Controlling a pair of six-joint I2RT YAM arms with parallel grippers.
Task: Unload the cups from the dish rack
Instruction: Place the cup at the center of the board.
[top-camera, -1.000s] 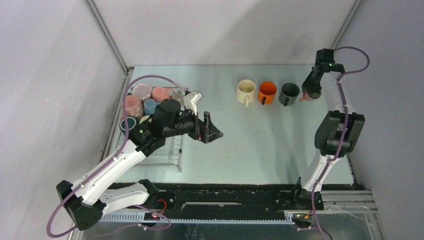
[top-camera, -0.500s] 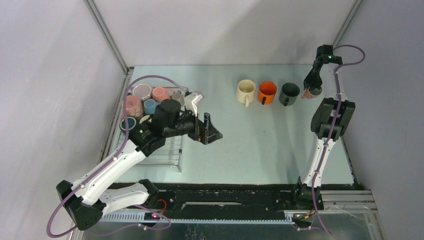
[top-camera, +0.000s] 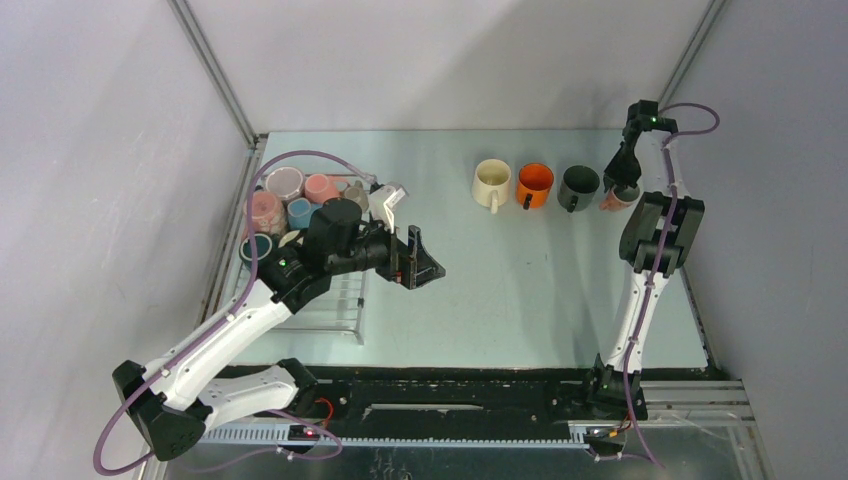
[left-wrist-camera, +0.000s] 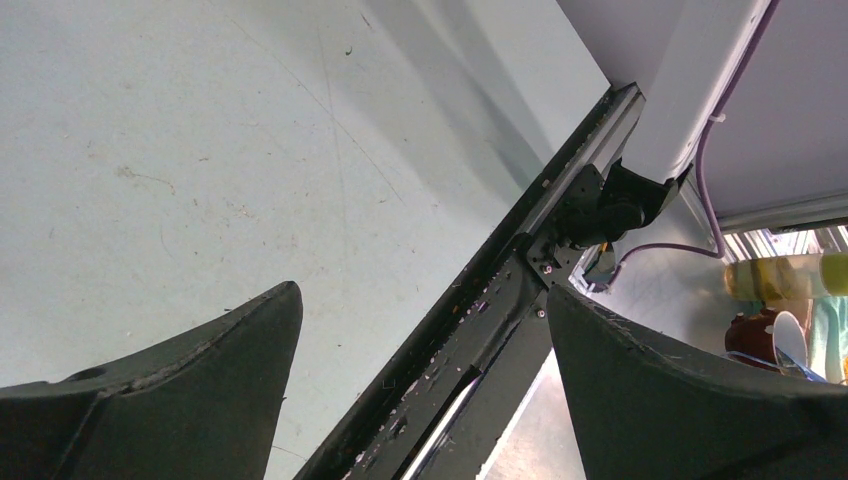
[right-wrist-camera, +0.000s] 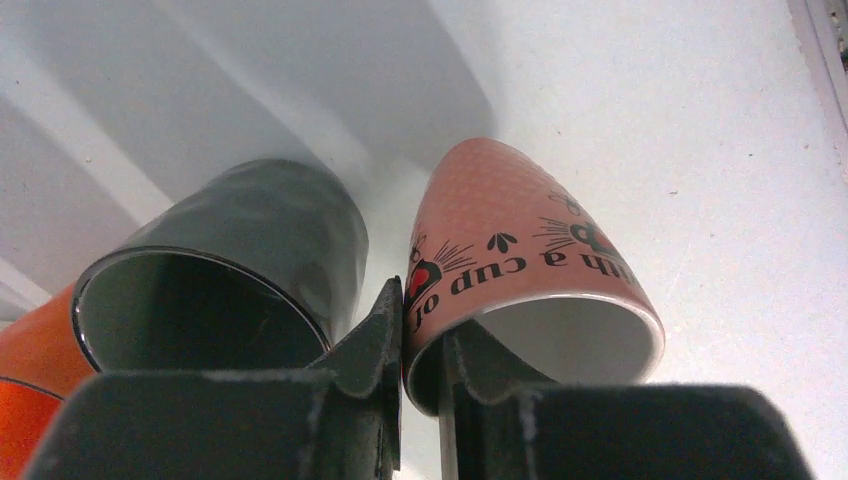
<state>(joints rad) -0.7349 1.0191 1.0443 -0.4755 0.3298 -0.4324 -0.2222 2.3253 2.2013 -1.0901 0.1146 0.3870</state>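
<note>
My right gripper (right-wrist-camera: 420, 300) is shut on the rim of a pink printed cup (right-wrist-camera: 520, 240), one finger outside the wall and one inside. That pink cup (top-camera: 617, 197) is at the right end of a row on the table, close beside a dark green cup (top-camera: 578, 185). An orange cup (top-camera: 535, 184) and a cream cup (top-camera: 491, 183) continue the row to the left. The dish rack (top-camera: 335, 310) at the left holds several cups, among them a lilac-white one (top-camera: 285, 182) and a pink one (top-camera: 320, 187). My left gripper (top-camera: 420, 258) hangs open and empty over the table, right of the rack.
The table's right edge runs close to the right of the pink cup, and the enclosure post is behind it. The left wrist view looks over bare table (left-wrist-camera: 200, 150) to the black front rail (left-wrist-camera: 480, 330). The left arm lies across the rack's near part.
My right arm has drawn its elbow in and down while the pink cup sank to the table beside the dark green cup. My left arm has not moved.
</note>
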